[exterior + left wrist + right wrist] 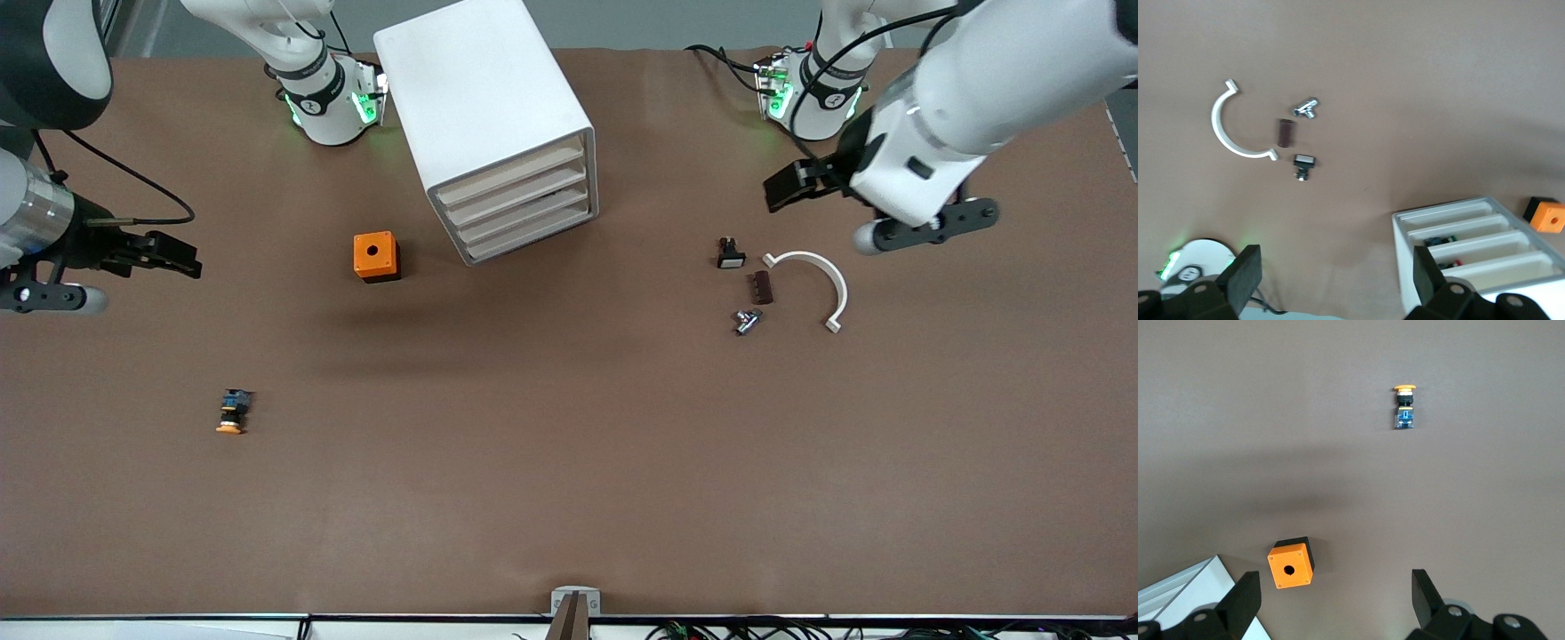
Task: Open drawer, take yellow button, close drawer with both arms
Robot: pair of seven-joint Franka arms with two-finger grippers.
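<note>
The right tool (169,256) is hanging over the tabletop (569,462) at the right arm's end, its fingers (1243,600) spread wide and grasping nothing. Below it in the front view, the button (233,412) is lying on its side on the bare tabletop, nearer to the front camera than everything else, its orange cap pointing toward that camera; it is well apart from the cabinet. The orange cube (375,256) with a round hole in its top is sitting between the right tool and the cabinet (484,116), just beside the cabinet's front corner. The cabinet is standing near the middle, turned at an angle, with all four drawers pushed in; the top drawer (511,175) is sitting flush with the rest, and the left wrist view is showing small dark items inside two of the drawers. Toward the left arm's end, a small black part (730,253) with a white face, a brown block (760,287), a metal fitting (747,321) and a white curved clip (818,284) are lying close together, none touching. The left tool (794,187) is hovering over the tabletop above that cluster, its fingers (1245,277) also spread wide and empty.
</note>
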